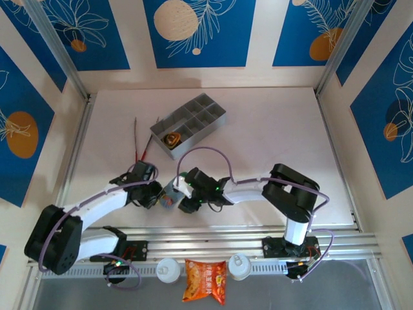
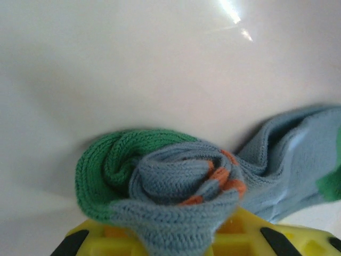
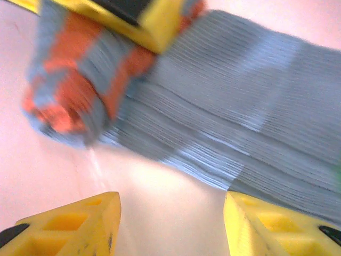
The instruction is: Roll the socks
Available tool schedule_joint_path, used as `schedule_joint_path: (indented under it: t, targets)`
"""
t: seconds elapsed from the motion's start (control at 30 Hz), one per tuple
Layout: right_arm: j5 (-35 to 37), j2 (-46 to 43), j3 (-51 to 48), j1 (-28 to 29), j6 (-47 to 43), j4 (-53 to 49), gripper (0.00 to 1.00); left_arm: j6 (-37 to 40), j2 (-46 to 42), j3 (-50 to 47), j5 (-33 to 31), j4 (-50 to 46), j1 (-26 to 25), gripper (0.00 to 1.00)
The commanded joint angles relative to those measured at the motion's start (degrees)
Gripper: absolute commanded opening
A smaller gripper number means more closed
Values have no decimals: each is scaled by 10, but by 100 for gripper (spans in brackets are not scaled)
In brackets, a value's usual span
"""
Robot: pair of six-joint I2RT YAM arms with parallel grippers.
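left claw (image 1: pixel 159 194) and right claw (image 1: pixel 185 188) meet at the grey-blue sock (image 1: pixel 171 194); the olive-brown sock (image 1: pixel 172 140) lies in the grey tray (image 1: pixel 200 116).
left wrist: yellow fingers (image 2: pixel 234 234) clench the grey-blue sock's (image 2: pixel 181 181) rolled, green-toed end.
right wrist: the right claw (image 3: pixel 170 218) is released, jaws apart just short of the sock's (image 3: pixel 240 122) flat part.

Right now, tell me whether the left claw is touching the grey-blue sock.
Touching. The left wrist view shows the left claw closed on the rolled end of the grey-blue sock, the knit pressed against its yellow fingers.
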Motion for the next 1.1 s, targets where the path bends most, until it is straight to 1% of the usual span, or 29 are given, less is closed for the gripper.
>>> schedule_joint_path:
  t: [0.0,0.07,0.13,0.17,0.3,0.4,0.57,0.67,0.8,0.93,1.07]
  targets:
    - [49,-68,-36,3,-111,-34,54,-125,-6,-19,-62,-115,-32,0]
    - [53,-103,-70,9,-100,-11,55,-162,4,3,-92,-142,-67,0]
    - [55,-134,-105,16,-75,8,55,-205,28,29,-121,-175,-112,0]
    - [57,-148,-120,21,-60,16,55,-225,43,40,-130,-176,-140,0]
    - [86,-179,-156,55,-17,37,56,-296,118,73,-143,-163,-207,0]
    - [110,-194,-172,72,8,54,56,-321,189,121,-144,-165,-239,0]
    - [109,-223,-215,75,36,103,59,-344,288,187,-115,-156,-266,0]
    - [105,-221,-227,70,29,120,60,-351,319,209,-99,-145,-268,0]
    - [131,-211,-236,47,26,143,60,-356,337,236,-89,-135,-269,0]
    - [152,-223,-237,28,9,149,62,-349,341,260,-86,-151,-268,0]
    - [140,-224,-238,11,-2,151,63,-344,334,252,-72,-150,-268,0]
